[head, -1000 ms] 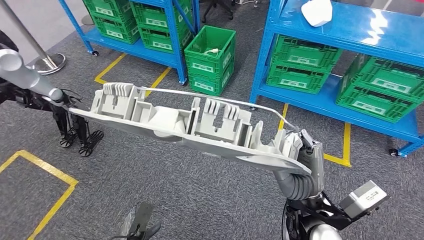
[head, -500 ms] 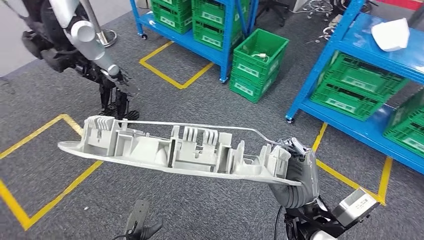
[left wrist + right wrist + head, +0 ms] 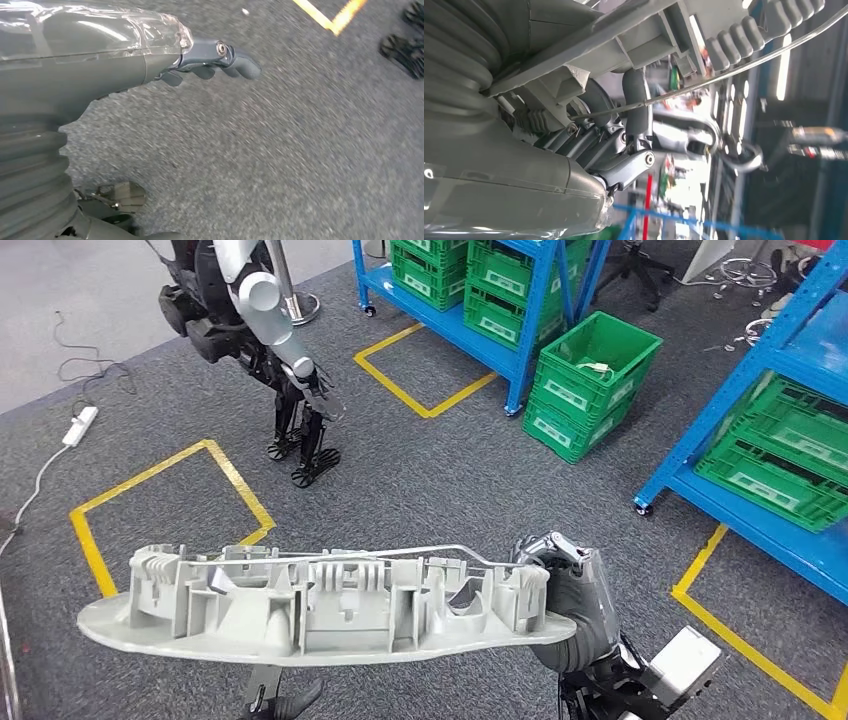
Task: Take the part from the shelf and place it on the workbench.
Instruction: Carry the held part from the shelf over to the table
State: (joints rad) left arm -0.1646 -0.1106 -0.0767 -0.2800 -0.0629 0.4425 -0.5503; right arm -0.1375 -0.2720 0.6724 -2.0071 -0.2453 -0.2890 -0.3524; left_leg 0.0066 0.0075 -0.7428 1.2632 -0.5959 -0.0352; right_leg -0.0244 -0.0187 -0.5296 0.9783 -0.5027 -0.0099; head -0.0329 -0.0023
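Matt grey plastic part (image 3: 300,605)

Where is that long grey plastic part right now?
In the head view, the long grey part stretches across the lower picture, above the grey carpet, gripped at its right end by the robot's right hand.

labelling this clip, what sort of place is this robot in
Most likely a factory or warehouse test floor: blue steel shelving stacked with green plastic crates, yellow tape boxes marked on grey carpet, and another humanoid robot nearby. The right robot hand holds a long grey moulded part.
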